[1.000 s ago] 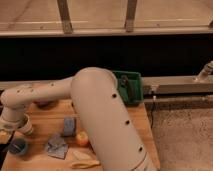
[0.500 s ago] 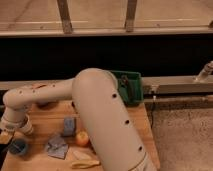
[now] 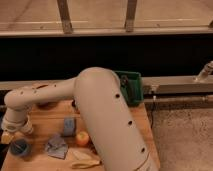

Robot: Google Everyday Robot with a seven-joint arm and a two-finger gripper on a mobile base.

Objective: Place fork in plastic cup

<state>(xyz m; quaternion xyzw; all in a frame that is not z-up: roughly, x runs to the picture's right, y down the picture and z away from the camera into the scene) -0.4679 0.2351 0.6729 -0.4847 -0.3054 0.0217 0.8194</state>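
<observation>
Gripper (image 3: 11,133) by the cup (image 3: 20,148)
It hangs just up-left of the cup; whether it grips anything cannot be told.

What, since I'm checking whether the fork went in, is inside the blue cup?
Nothing sticks up out of the blue cup, and its dark inside cannot be made out. The gripper hangs close beside its rim. No fork shows.

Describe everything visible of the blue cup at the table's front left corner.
The blue cup looks like dark plastic: round, upright, mouth open upward. It stands on the wooden table near its front left edge, left of a crumpled grey cloth. The gripper hangs just above its left rim; contact cannot be judged. Its inside is dark.
</observation>
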